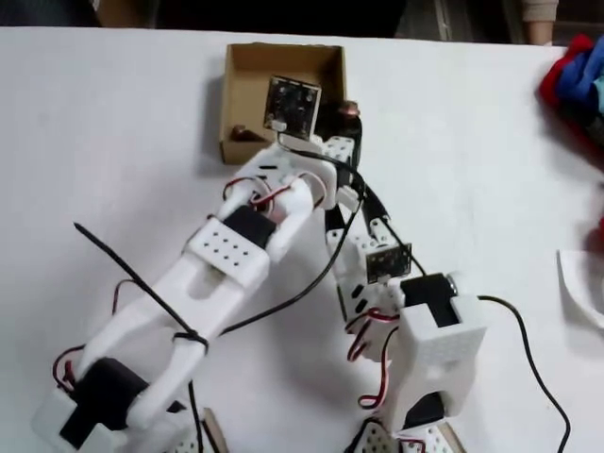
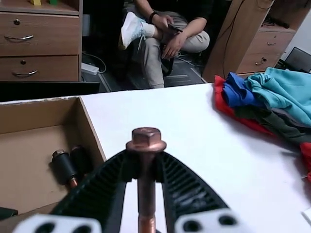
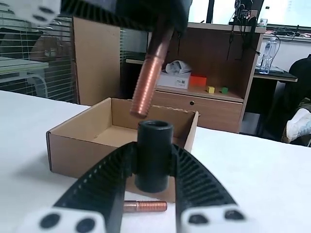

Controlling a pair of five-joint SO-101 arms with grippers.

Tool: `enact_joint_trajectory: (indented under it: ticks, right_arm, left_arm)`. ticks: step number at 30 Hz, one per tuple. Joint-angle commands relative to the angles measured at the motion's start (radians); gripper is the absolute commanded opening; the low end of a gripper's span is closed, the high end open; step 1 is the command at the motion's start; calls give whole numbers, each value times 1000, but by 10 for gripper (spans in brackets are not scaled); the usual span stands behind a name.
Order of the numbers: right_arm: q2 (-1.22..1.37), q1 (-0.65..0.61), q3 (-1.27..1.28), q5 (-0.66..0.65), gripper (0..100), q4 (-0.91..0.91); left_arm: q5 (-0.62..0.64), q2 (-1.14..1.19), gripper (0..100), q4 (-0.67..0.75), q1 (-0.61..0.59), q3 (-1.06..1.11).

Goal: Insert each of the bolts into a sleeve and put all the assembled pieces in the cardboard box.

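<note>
My left gripper (image 2: pixel 146 158) is shut on a copper bolt (image 2: pixel 146 184), gripped just under its hex head. In the right wrist view that bolt (image 3: pixel 149 73) hangs tilted, its threaded tip just above the mouth of an upright black sleeve (image 3: pixel 154 167), apart from it. My right gripper (image 3: pixel 154 148) is shut on the sleeve. Both grippers meet beside the cardboard box (image 1: pixel 283 52), which holds two bolt-and-sleeve pieces (image 2: pixel 65 165). Another loose bolt (image 3: pixel 145 206) lies on the table in front of the box (image 3: pixel 77 145).
A heap of red, blue and teal clothes (image 1: pixel 576 75) lies at the table's far right. A white object (image 1: pixel 580 283) sits at the right edge. Cables trail over the white table (image 1: pixel 113 132) around both arms.
</note>
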State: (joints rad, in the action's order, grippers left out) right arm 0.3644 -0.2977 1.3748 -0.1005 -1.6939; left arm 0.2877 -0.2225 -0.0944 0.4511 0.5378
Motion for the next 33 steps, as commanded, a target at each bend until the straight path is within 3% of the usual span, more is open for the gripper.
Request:
enact_joint_trajectory:
  ticks: [1, 33]
  right_arm:
    - [-2, 2, -23, -5, 22, -28]
    - [-2, 7, -23, -5, 22, -28]
  left_arm:
    - [2, -37, 24, 37, -9, -74]
    - [-49, 84, 24, 26, 2, -25]
